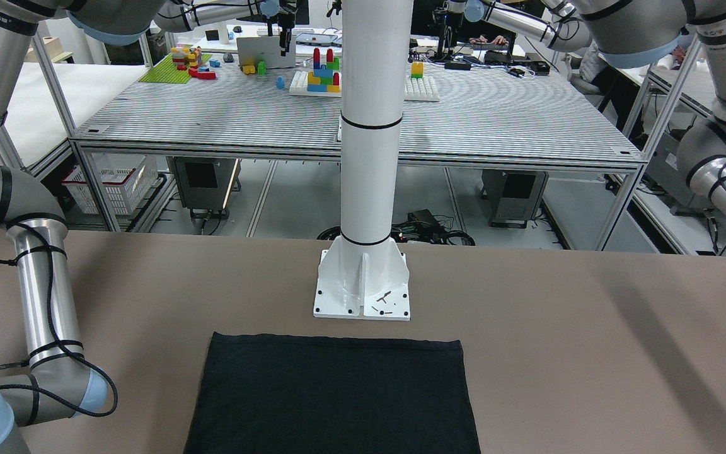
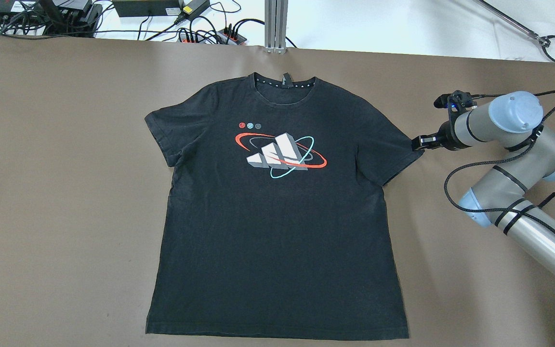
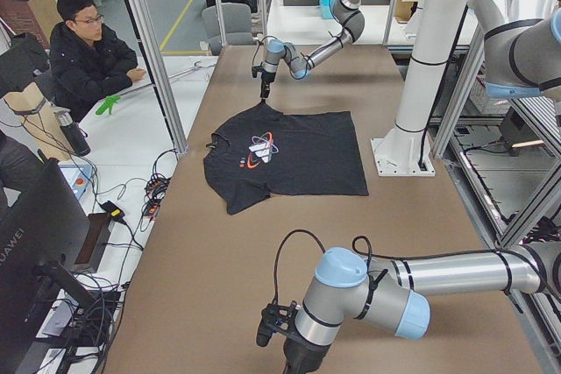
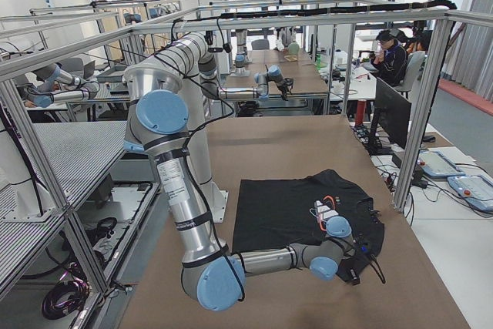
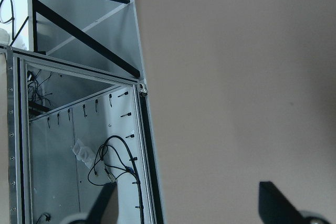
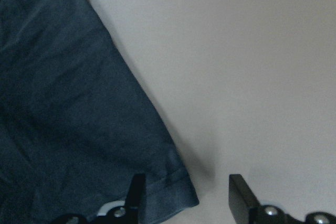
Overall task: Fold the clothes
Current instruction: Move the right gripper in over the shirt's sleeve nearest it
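1. The black T-shirt [image 2: 277, 231] lies flat and spread out on the brown desk [image 2: 65, 193], front side up; its printed logo [image 2: 281, 154] of white, red and teal shows on the chest; both short sleeves are spread outwards.
2. The collar points to the desk's far side, away from the robot; the bottom hem lies just in front of the base of the white pillar [image 1: 369, 126], apart from it.
3. The right tool [image 2: 419, 142] is at the outer end of the shirt's sleeve [image 2: 393, 149] on the robot's right; its fingers are apart; in the right wrist view one finger is over the sleeve's hem and the other over bare desk, with the hem's corner between them; whether either finger touches the cloth I cannot tell.
4. The left tool [image 5: 186, 203] is well apart from the shirt, above the desk's edge; its fingers are spread wide with nothing between them.
5. A person [image 3: 88, 50] in a dark jacket sits at another table beyond the desk.
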`<state>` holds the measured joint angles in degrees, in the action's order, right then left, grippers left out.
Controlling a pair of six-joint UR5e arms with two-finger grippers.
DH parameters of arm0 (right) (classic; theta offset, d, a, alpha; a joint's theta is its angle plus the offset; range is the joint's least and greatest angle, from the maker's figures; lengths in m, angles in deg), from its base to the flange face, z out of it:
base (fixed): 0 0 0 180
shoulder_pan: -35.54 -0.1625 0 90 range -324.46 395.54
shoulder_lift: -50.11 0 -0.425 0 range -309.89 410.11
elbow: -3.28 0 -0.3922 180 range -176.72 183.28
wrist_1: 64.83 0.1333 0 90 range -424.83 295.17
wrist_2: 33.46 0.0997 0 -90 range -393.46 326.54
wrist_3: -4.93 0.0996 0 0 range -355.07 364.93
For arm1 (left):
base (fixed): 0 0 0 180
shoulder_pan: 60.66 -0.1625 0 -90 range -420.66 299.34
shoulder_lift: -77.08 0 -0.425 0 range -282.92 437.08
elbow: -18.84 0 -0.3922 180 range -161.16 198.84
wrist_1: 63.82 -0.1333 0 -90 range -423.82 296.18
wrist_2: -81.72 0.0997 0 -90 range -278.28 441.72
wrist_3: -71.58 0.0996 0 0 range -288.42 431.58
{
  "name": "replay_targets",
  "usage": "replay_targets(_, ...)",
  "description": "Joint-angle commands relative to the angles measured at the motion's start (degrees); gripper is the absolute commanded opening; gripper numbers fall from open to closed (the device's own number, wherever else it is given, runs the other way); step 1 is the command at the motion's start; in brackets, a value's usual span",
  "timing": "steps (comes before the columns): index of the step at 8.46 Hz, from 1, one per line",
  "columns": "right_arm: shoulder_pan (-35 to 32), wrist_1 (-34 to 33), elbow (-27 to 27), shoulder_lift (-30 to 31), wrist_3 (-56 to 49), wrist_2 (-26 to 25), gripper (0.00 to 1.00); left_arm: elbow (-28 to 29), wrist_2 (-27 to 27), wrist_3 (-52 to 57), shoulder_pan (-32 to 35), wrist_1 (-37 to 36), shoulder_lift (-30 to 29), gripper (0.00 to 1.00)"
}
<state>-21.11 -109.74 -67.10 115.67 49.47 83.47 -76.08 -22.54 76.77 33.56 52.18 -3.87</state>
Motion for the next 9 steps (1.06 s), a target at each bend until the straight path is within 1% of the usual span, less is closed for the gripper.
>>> replay_targets(1, 0.2, -0.1, 0.1, 0.2, -0.2, -0.1, 0.53, 0.0, -0.1, -0.3, 0.0, 0.0, 0.0, 0.94)
replay_targets(2, 0.2, -0.1, 0.1, 0.2, -0.2, 0.0, 0.46, 0.0, -0.1, -0.3, 0.0, 0.0, 0.0, 0.94)
replay_targets(4, 0.2, -0.2, 0.1, 0.1, -0.2, 0.0, 0.00, 0.0, 0.0, -0.3, 0.0, 0.0, 0.0, 0.94)
replay_targets(7, 0.3, -0.4, -0.7, -0.3, -0.2, 0.0, 0.00, 0.0, 0.0, -0.3, 0.0, -0.1, 0.0, 0.94)
replay_targets(9, 0.2, -0.9, -3.4, -1.6, 0.5, 0.0, 0.00, -0.2, 0.2, -0.3, 0.0, -0.1, 0.0, 0.94)
